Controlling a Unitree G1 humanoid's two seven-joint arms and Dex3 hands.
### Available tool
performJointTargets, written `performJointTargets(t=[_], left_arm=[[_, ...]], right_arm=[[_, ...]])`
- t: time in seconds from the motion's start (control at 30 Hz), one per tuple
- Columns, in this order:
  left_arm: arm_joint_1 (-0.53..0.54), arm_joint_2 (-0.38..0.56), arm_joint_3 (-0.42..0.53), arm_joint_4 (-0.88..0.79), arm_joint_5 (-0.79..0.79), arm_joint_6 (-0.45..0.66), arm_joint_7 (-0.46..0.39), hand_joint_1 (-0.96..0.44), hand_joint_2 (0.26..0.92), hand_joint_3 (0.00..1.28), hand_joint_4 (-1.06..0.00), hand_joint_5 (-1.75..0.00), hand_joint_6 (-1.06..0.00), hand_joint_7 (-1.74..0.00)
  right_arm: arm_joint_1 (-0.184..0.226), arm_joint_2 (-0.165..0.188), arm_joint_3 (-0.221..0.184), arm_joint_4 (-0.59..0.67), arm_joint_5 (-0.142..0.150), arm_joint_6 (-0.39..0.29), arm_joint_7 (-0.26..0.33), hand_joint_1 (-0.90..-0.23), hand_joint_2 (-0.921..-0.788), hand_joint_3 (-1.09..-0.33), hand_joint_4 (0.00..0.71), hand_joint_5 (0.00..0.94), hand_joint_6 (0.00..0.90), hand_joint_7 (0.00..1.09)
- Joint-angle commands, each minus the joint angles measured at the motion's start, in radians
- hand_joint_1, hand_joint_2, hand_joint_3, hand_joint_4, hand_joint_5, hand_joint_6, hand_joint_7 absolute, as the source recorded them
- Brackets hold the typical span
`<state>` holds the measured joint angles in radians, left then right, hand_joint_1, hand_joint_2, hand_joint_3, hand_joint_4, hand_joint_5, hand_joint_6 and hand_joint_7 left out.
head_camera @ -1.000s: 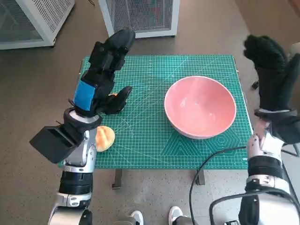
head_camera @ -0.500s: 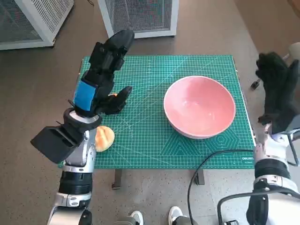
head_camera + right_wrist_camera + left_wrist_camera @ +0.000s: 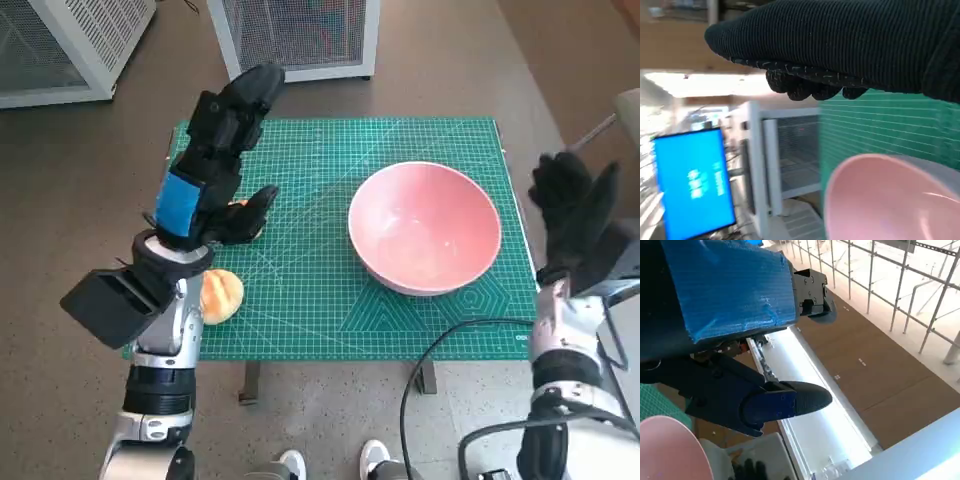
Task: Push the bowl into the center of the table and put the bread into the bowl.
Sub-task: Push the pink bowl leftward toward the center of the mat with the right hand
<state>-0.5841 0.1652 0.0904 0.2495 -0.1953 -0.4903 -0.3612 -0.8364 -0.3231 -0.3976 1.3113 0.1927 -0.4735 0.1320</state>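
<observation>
The pink bowl (image 3: 425, 228) stands empty on the right half of the green cutting mat (image 3: 320, 160); its rim also shows in the left wrist view (image 3: 667, 450) and the right wrist view (image 3: 890, 197). The bread roll (image 3: 222, 295) lies near the mat's front left corner, partly behind my left forearm. My left hand (image 3: 225, 140) hangs raised over the mat's left side, fingers spread, holding nothing. My right hand (image 3: 572, 205) is off the mat's right edge, just right of the bowl, fingers spread and empty.
A small orange thing (image 3: 240, 204) peeks from under my left hand's thumb. White mesh cabinets (image 3: 295, 35) stand beyond the table's far edge. A black cable (image 3: 450, 340) hangs over the front edge. Shoes (image 3: 375, 458) show on the floor below.
My right hand has come down and back toward me, from beside the mat's far right corner to level with the bowl. The left hand, bowl and bread have stayed put.
</observation>
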Motion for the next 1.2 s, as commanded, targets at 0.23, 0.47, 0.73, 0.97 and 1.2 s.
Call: performJointTargets(t=[0.23, 0.47, 0.73, 0.97, 1.2], left_arm=[[0.012, 0.010, 0.008, -0.001, -0.007, 0.001, -0.002, -0.60, 0.921, 0.47, -0.07, -0.23, 0.00, -0.58], [0.021, 0.013, 0.009, -0.006, -0.009, 0.001, -0.005, -0.61, 0.921, 0.47, -0.07, -0.23, 0.00, -0.59], [0.029, 0.016, 0.012, -0.009, -0.020, 0.005, -0.014, -0.61, 0.921, 0.46, -0.07, -0.23, 0.00, -0.59], [0.039, 0.021, 0.017, -0.015, -0.031, 0.010, -0.021, -0.61, 0.921, 0.46, -0.07, -0.23, 0.00, -0.58], [0.055, 0.029, 0.027, -0.015, -0.031, 0.000, -0.021, -0.61, 0.921, 0.45, -0.07, -0.22, 0.00, -0.57]], right_arm=[[0.032, 0.063, -0.028, 0.020, 0.015, 0.080, -0.006, -0.520, -0.921, -0.751, 0.203, 0.019, 0.078, 0.46], [0.025, 0.107, -0.054, 0.019, 0.028, 0.097, 0.012, -0.545, -0.921, -0.724, 0.198, 0.010, 0.082, 0.45], [0.004, 0.150, -0.075, 0.021, 0.033, 0.117, 0.015, -0.576, -0.921, -0.722, 0.198, 0.007, 0.087, 0.44], [-0.022, 0.188, -0.097, 0.019, 0.058, 0.128, 0.031, -0.601, -0.921, -0.681, 0.201, 0.006, 0.103, 0.45], [-0.047, 0.214, -0.100, 0.018, 0.063, 0.135, 0.040, -0.594, -0.921, -0.629, 0.202, 0.004, 0.106, 0.44]])
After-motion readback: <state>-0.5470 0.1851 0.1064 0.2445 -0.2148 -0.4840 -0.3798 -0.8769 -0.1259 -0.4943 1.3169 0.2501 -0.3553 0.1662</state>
